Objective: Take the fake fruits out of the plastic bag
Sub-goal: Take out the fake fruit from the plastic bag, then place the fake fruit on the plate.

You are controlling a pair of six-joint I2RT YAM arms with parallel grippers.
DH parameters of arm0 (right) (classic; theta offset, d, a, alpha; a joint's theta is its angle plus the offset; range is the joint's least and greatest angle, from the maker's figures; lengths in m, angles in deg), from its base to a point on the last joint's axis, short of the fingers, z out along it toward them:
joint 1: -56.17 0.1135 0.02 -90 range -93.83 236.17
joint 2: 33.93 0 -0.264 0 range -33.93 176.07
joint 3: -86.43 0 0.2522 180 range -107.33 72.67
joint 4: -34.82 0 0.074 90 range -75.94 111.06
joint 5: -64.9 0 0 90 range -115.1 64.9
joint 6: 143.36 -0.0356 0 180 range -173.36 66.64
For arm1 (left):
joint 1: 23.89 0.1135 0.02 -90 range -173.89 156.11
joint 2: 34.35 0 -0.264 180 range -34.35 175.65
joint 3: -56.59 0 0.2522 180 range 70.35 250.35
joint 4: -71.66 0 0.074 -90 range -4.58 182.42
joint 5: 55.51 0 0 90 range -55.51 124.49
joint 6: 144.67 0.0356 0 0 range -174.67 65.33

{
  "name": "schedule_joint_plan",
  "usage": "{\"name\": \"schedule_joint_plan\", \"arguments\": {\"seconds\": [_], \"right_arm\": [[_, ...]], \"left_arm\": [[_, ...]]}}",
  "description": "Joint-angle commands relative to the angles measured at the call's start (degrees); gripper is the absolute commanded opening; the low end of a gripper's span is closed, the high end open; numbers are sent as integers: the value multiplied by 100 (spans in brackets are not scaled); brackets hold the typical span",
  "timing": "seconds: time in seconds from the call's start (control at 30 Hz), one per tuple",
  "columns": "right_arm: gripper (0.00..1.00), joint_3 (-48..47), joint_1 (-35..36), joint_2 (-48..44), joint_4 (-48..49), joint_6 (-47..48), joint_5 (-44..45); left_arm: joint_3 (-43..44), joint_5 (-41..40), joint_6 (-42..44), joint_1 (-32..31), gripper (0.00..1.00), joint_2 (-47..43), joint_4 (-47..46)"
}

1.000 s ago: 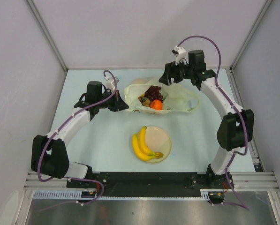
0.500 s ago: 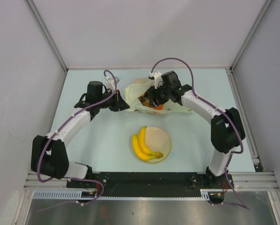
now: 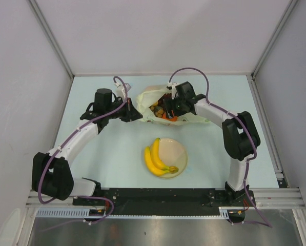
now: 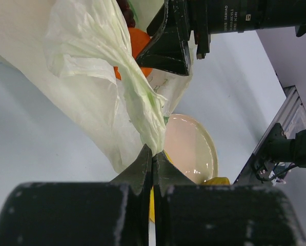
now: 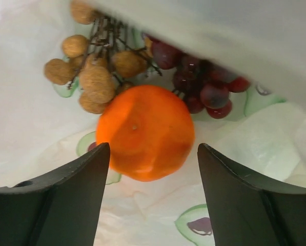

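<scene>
The pale yellow-green plastic bag (image 3: 194, 111) lies at the table's back centre, mouth facing up. My left gripper (image 3: 134, 114) is shut on the bag's left rim (image 4: 142, 102) and holds it up. My right gripper (image 3: 166, 108) is open inside the bag mouth, its fingertips (image 5: 91, 169) on either side of the orange (image 5: 145, 132) and just short of it. Behind the orange lie brown stemmed fruits (image 5: 94, 77) and dark purple grapes (image 5: 201, 82). Two yellow bananas (image 3: 154, 158) lie on the cream plate (image 3: 178, 152).
The plate sits in front of the bag, towards the table's middle. My right arm (image 4: 229, 18) shows black in the left wrist view, above the bag. Grey walls enclose the table on three sides.
My right gripper has swung left and down from behind the bag into its mouth, over the orange. My left gripper has stayed shut on the bag's rim.
</scene>
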Motion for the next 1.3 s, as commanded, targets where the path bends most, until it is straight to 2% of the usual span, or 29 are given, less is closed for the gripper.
{"name": "schedule_joint_plan", "arguments": {"seconds": [0.0, 0.07, 0.13, 0.23, 0.3, 0.4, 0.53, 0.57, 0.67, 0.8, 0.93, 1.0, 1.13, 1.27], "right_arm": [[77, -14, -144, 75, 108, -408, 161], [81, -23, -223, 145, 275, -453, -31], [80, -40, -276, 241, 459, -523, -207], [67, -58, -302, 294, 565, -488, -673], [63, -49, -285, 268, 566, -470, -1007], [64, -23, -241, 216, 583, -409, -1332], [33, -14, -267, 128, 645, -234, -1614], [30, -23, -285, 93, 662, -207, -1745], [35, -23, -346, -197, 628, -67, -1808], [28, 21, -443, -803, 504, 188, -2018], [25, 83, -680, -1445, 522, 206, -2474], [24, 109, -680, -1761, 268, 530, -2729], [24, 590, -584, -2218, -277, 900, -3493], [27, 1442, -487, -2649, -366, 831, -3724]], "left_arm": [[101, 80, 10, -38, 0, -112, -149], [136, 88, 1, -38, 0, -86, -140], [163, 88, 1, -38, 0, -68, -105], [198, 80, 28, -47, 0, -77, -61], [189, 62, 45, -38, 0, -77, -43], [137, 53, 37, -47, 1, -103, -87], [119, 45, 28, -47, 1, -103, -105], [119, 45, 28, -47, 1, -103, -105], [110, 36, 54, -47, 1, -121, -105], [58, 9, 80, -38, 0, -147, -122], [48, 27, 63, -38, 1, -77, -131], [75, 36, 54, -38, 1, -42, -114], [241, 62, 63, -38, 1, 72, -35], [330, 36, 80, -56, 1, 108, -61]]}}
